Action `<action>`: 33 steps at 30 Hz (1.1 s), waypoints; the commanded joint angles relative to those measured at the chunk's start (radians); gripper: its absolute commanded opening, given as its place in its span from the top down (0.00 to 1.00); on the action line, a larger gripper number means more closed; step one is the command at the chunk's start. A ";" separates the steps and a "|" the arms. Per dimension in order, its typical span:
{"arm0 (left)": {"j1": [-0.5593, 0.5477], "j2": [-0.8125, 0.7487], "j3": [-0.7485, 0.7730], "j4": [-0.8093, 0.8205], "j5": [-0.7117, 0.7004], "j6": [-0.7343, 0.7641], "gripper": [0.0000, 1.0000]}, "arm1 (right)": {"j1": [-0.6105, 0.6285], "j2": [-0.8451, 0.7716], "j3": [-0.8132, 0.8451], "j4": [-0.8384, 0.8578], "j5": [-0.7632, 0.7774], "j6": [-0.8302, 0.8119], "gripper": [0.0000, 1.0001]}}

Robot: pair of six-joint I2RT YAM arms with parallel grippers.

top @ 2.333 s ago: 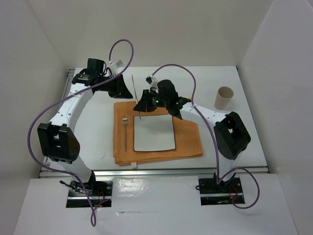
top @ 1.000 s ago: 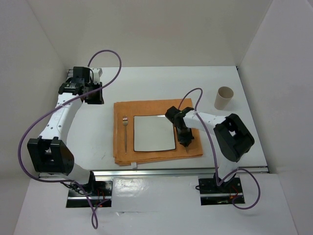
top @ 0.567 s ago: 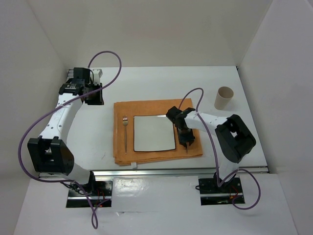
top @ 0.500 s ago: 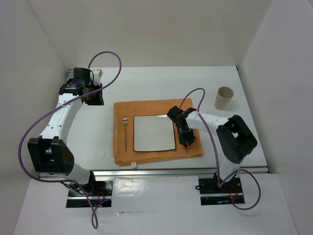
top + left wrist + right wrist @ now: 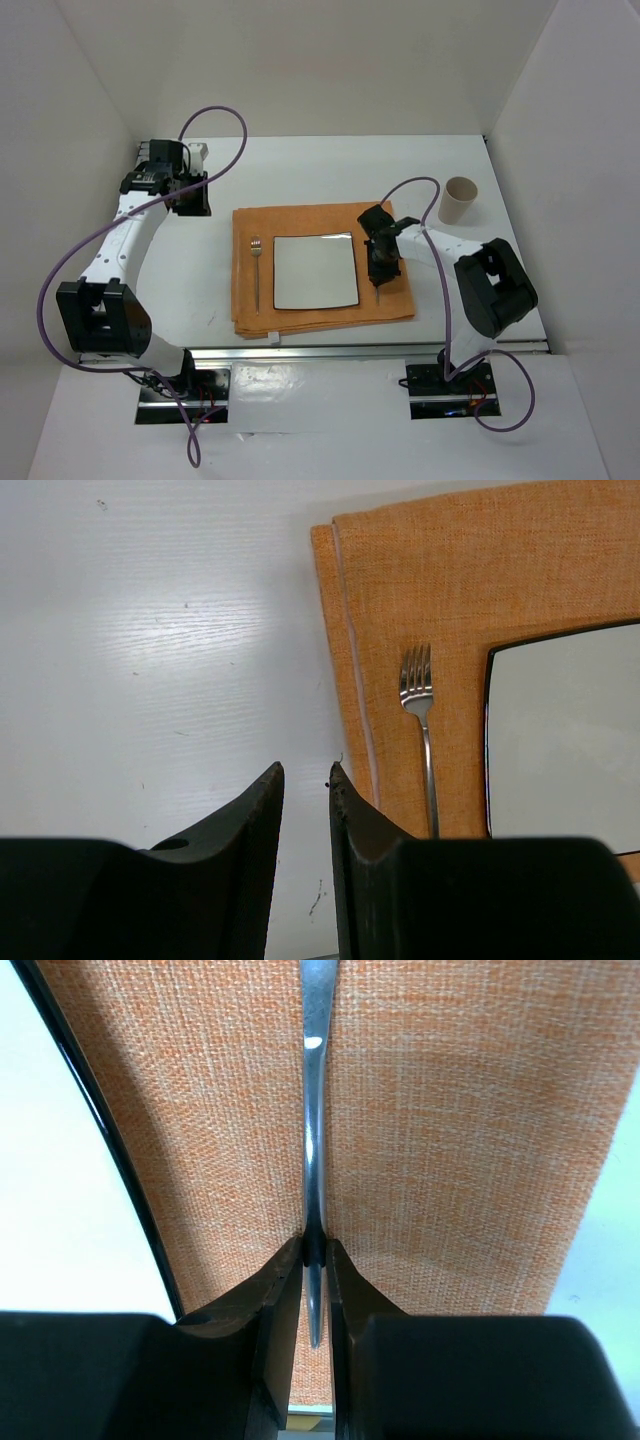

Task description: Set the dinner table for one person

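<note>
The right fingers pinch a slim metal utensil, likely the knife, flat on the orange mat just right of the plate, apparently to mirror the fork on its left, while the left fingers, narrowly parted and empty, hover out of the way over the far left of the white surface that lies beneath it all.

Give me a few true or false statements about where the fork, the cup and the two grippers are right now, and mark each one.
1. The fork lies on the orange placemat, left of the square plate. True.
2. The paper cup stands on the placemat. False: it stands on the bare table, beyond the mat's right edge.
3. The left gripper holds the fork. False: it holds nothing and hangs over bare table.
4. A slim metal utensil runs between the right gripper's fingers, right of the plate. True.
</note>
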State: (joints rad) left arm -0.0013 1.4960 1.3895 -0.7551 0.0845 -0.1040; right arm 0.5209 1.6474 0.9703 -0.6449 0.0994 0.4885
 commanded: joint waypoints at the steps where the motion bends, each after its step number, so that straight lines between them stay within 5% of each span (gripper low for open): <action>1: 0.006 -0.022 -0.006 0.013 -0.002 0.018 0.68 | 0.004 -0.031 -0.018 0.064 -0.024 -0.002 0.78; 13: 0.006 -0.013 -0.006 0.013 -0.002 0.018 0.68 | -0.018 -0.040 -0.028 0.064 -0.044 -0.028 0.77; 21: 0.006 -0.013 0.003 0.003 -0.011 0.018 0.68 | -0.028 -0.142 0.129 -0.116 0.115 -0.005 0.43; 24: 0.006 -0.013 0.013 0.003 -0.011 0.018 0.68 | -0.099 -0.204 0.318 -0.220 0.202 -0.005 0.25; 28: 0.006 -0.013 0.013 0.003 -0.011 0.018 0.68 | -0.371 -0.202 0.510 -0.222 0.203 -0.088 0.22; 33: 0.006 -0.013 0.013 0.003 -0.011 0.018 0.68 | -0.558 -0.072 0.633 -0.147 0.172 -0.145 0.22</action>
State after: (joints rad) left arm -0.0013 1.4960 1.3853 -0.7570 0.0750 -0.1036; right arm 0.0013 1.4910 1.5692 -0.7750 0.2569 0.3981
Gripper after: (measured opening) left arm 0.320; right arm 0.775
